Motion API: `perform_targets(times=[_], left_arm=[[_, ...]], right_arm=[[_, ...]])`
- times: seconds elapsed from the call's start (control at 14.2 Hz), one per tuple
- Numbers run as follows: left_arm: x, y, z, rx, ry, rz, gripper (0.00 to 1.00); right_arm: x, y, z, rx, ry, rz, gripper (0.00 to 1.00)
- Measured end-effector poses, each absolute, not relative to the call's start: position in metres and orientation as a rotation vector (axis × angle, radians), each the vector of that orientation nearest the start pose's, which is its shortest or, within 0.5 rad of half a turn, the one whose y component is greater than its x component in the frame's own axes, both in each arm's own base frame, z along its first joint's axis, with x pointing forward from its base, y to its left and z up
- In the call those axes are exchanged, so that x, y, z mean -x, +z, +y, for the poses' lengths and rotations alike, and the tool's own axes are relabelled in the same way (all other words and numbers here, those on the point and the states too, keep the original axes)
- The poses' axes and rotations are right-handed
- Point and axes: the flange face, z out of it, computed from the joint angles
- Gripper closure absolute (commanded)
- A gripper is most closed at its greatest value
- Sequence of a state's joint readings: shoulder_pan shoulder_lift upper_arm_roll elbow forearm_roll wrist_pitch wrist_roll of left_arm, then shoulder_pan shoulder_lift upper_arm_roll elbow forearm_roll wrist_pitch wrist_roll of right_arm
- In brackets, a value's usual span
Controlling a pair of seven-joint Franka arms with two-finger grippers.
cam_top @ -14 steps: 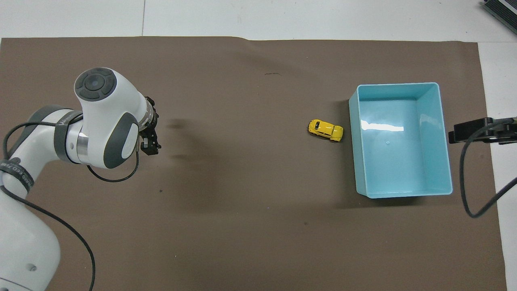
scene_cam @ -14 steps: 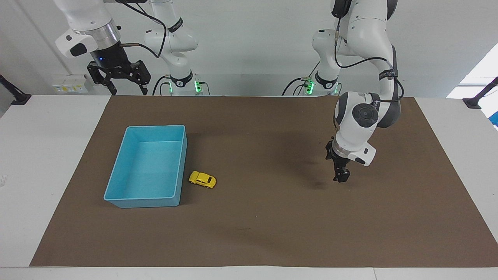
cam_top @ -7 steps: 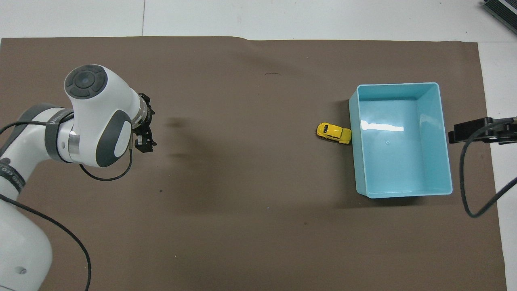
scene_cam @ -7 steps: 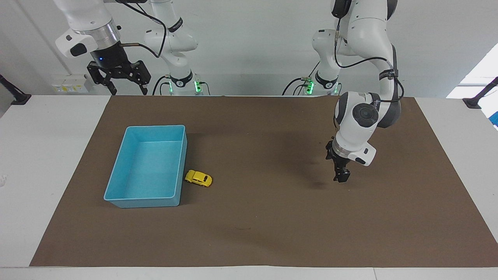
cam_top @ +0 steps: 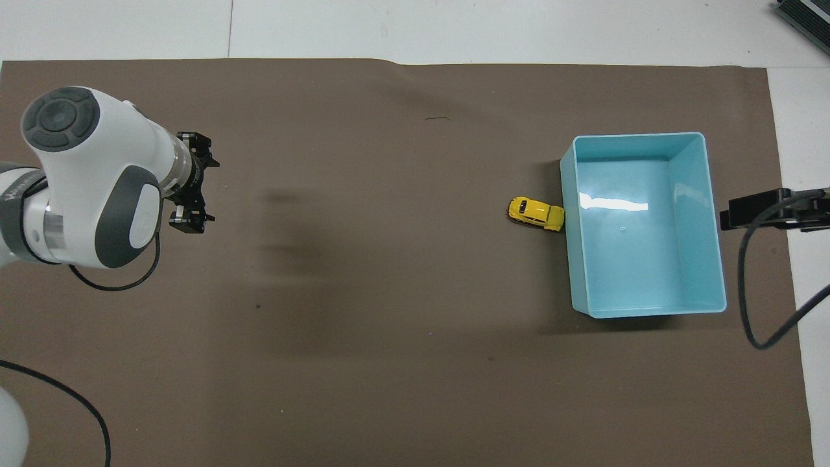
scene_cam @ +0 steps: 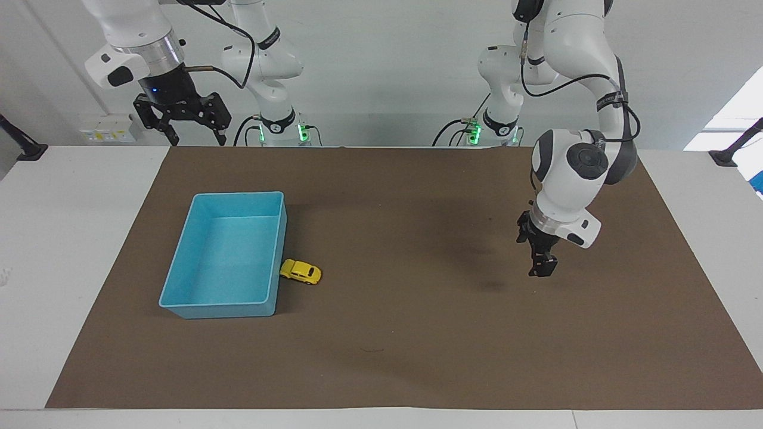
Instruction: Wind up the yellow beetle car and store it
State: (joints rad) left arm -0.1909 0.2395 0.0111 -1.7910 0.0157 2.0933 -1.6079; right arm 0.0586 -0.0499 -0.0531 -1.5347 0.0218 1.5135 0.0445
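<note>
The yellow beetle car (scene_cam: 300,271) (cam_top: 536,213) sits on the brown mat (scene_cam: 405,333) (cam_top: 389,363), its end touching the outer wall of the empty light blue bin (scene_cam: 180,262) (cam_top: 712,220), on the side of the bin toward the left arm's end of the table. The left gripper (scene_cam: 542,269) (cam_top: 187,222) hangs low over bare mat, well apart from the car, its fingers spread wide and holding nothing. The right gripper (scene_cam: 192,140) waits raised near the bin, about midway between the table's front and back edges, fingers spread wide.
</note>
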Motion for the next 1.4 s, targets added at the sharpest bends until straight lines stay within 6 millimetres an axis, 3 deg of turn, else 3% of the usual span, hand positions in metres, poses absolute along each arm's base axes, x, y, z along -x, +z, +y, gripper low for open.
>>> perform_targets(times=[0.35,0.77,0.98,1.19,1.4], left_arm=[[-0.608,0.478,-0.064,2.685,-0.101,-1.711,0.0],[-0.591,0.508,-0.035,2.952,-0.082,-1.144,0.0],[-0.584,0.519,-0.028,3.064,-0.069,-0.759,0.0],[-0.58,0.529,-0.028,3.13,-0.056,-0.349,0.0],[-0.573,0.539,-0.028,3.142,-0.012,-0.143,0.0]], right_arm=[[-0.533,0.663,0.005,3.116,-0.044,0.058,0.0],[-0.536,0.666,-0.002,3.113,-0.091,0.037,0.0],[-0.54,0.67,0.009,3.106,-0.154,-0.268,0.0],[-0.545,0.674,0.016,3.044,-0.229,-0.76,0.0],[-0.548,0.671,0.037,2.924,-0.24,-1.189,0.0]])
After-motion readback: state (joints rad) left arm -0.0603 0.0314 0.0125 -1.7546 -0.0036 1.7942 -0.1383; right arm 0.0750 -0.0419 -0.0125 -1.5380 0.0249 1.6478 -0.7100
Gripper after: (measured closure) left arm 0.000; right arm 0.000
